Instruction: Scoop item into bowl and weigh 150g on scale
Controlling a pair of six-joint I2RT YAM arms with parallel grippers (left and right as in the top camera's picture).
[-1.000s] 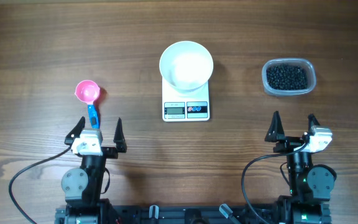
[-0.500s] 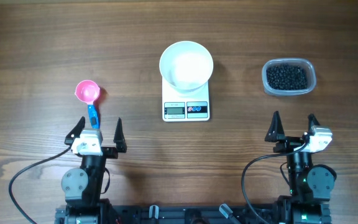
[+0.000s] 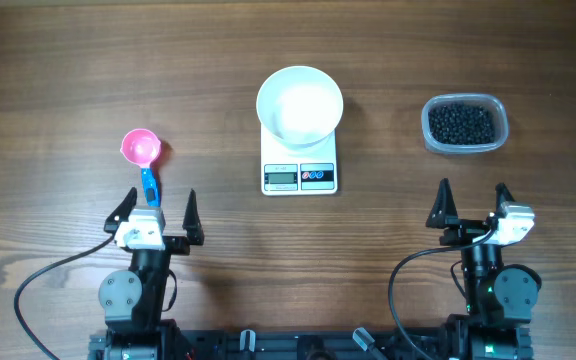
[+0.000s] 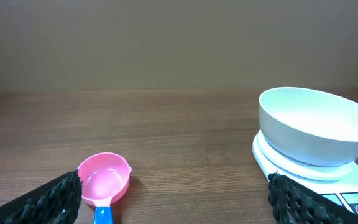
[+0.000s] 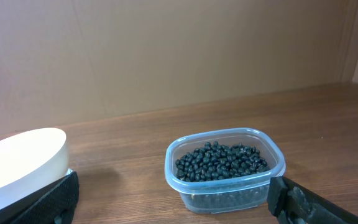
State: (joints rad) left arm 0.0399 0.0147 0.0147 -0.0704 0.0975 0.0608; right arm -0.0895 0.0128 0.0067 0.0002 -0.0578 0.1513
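— Anything changed?
— No, nothing has moved. On the table (image 3: 68, 60), the bowl (image 3: 300, 103) sits empty on the scale (image 3: 299, 176), the tub (image 3: 465, 124) well to its right. My left fingers (image 3: 190, 213) and right fingers (image 3: 441, 205) stand wide open, empty. The scoop (image 3: 141, 150) lies just ahead of the left. Beans (image 3: 460, 123) all in the tub: no scooping yet.

Dark brown wood grain streaks the table (image 3: 68, 80). The bowl (image 3: 300, 103) is plain white, as is the scale (image 3: 299, 172), with its grey display and one red and one blue button. The pink scoop (image 3: 140, 148) has a blue handle. Matte black beans (image 3: 460, 122) show through a clear, faintly bluish tub (image 5: 229, 183). The backdrop (image 4: 179, 43) is tan.
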